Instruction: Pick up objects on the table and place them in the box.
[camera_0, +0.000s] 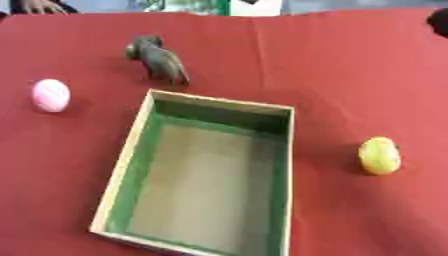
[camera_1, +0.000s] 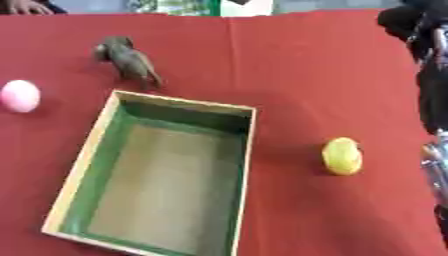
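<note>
A red cloth-covered surface (camera_0: 350, 65) carries all task items. An open rectangular box with pale wooden walls and a green lining (camera_0: 285, 150) sits at the centre, extending toward the near edge. Its interior holds no item; only the tan floor and green inner walls are visible.

A brownish-grey animal figure (camera_0: 157, 58) stands on the surface just beyond the far left corner of the box, close to the box rim but apart from it. Its exact species cannot be determined.

A pink egg-shaped object (camera_0: 51, 95) lies on the surface to the left of the box, well apart from it. A yellow egg-shaped object (camera_1: 342, 156) stands on the surface to the right of the box, near the right wall but not touching it.

All three items are outside the box.

The robot's right arm (camera_1: 430, 75) enters along the right edge of the right eye view as a dark mass with a silver section lower down. It is positioned above the surface to the right of the yellow egg-shaped object and does not touch it. The right hand cannot be clearly distinguished, so the state of its fingers cannot be told. The left hand appears in neither view.
</note>
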